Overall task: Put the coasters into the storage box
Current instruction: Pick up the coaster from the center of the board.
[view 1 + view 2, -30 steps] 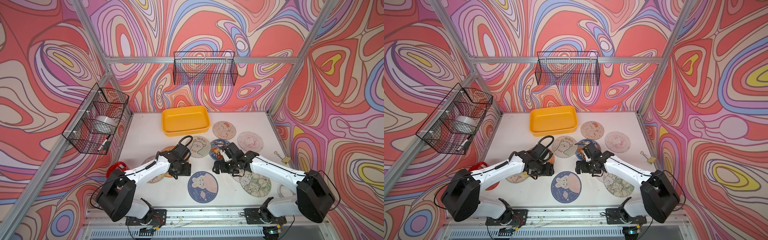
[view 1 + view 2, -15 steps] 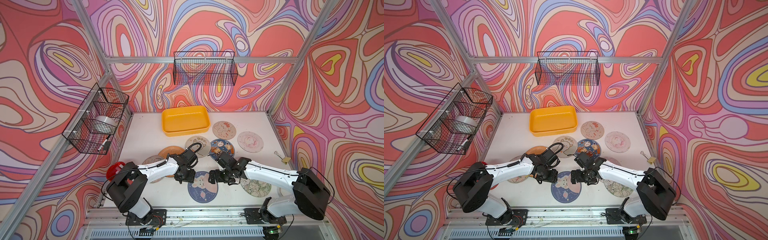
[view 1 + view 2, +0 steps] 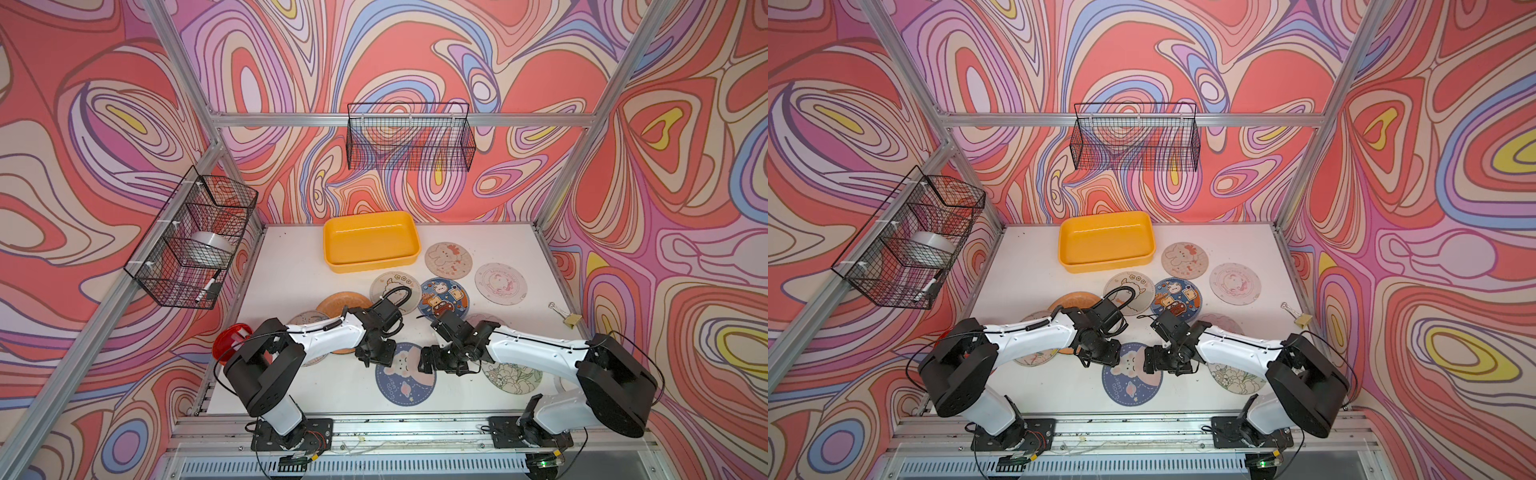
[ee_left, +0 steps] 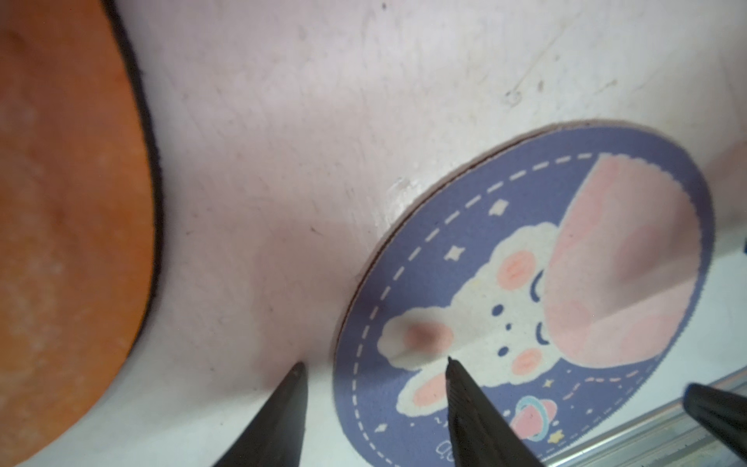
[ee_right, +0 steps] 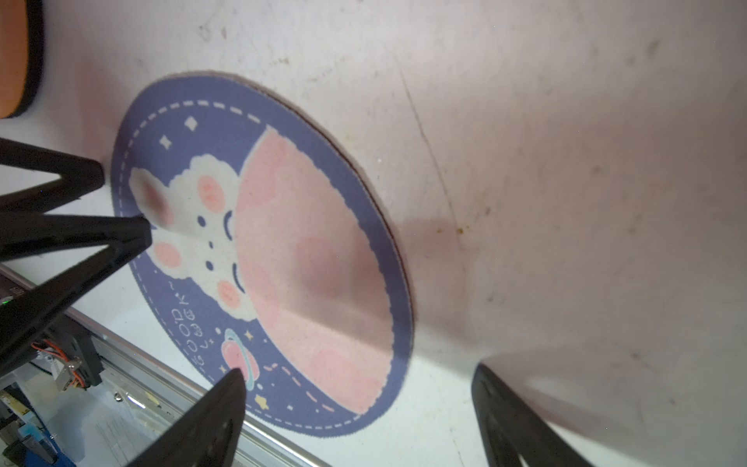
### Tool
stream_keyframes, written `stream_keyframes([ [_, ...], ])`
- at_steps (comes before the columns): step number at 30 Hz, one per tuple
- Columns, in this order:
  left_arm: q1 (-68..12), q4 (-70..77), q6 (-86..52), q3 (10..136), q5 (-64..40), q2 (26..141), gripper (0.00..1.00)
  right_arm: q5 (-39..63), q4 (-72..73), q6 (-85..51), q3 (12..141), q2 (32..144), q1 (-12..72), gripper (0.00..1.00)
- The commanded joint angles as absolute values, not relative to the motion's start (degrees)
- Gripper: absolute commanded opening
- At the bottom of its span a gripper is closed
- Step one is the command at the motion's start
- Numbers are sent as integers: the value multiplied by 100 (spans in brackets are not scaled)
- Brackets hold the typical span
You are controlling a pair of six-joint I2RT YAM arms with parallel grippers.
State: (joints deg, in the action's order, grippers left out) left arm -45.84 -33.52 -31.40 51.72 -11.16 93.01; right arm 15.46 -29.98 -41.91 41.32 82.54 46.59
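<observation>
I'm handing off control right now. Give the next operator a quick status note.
Left gripper: open, fingers straddling the rim of the blue bunny coaster, nothing held.
Right gripper: open, low at that coaster's opposite side, nothing held.
Storage box: empty, at the table's far side.
Done: none boxed.
To do: every coaster, all lying on the table.

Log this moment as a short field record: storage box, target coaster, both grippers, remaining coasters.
storage box: at the back of the table, no coaster inside
blue bunny coaster: flat on the table, near the front, between both grippers
left gripper: open, fingers straddling that coaster's edge
right gripper: open, fingers straddling its other side
other coasters: all outside the box; orange coaster near the left gripper
</observation>
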Motion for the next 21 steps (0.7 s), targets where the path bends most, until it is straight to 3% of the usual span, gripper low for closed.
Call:
stream_keyframes([
  [1, -4661, -3377, -3042, 5246, -1288, 9470, 55, 1677, -2829, -4251, 4052, 8434, 4685, 87],
  [21, -4782, -3458, -2975, 5352, -1299, 9581, 50, 1784, -2612, -4324, 4085, 8704, 4692, 67],
])
